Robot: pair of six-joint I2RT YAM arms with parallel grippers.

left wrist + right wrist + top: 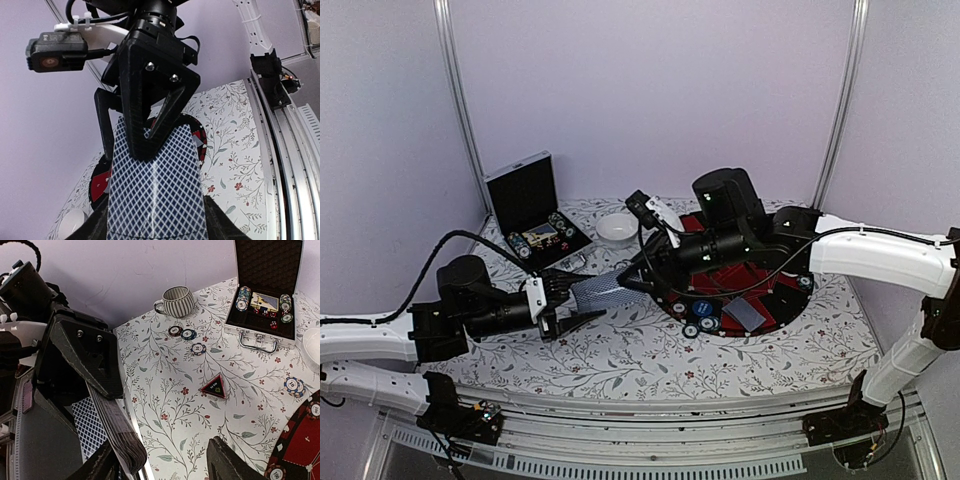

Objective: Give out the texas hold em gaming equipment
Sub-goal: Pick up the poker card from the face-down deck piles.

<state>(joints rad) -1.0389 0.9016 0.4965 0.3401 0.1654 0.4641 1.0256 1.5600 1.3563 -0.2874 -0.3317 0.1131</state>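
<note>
My left gripper (570, 303) is shut on a thick deck of playing cards (598, 293) with blue-white lattice backs and holds it above the table, pointing right. In the left wrist view the deck (155, 190) fills the gap between my left gripper's (157, 227) jaws. My right gripper (638, 278) is open at the deck's far end. One of its fingers (150, 120) lies over the deck's back. In the right wrist view the deck (117, 437) sits beside one jaw of the right gripper (162, 465), and the other jaw is far off. Loose chips (188, 334) lie on the cloth.
A round red-and-black poker mat (765, 290) with chips (700, 318) and a card (745, 315) lies under the right arm. The open black case (533, 210) and white bowl (616, 229) stand at the back. A striped mug (177, 301) and a triangular marker (213, 386) are on the cloth.
</note>
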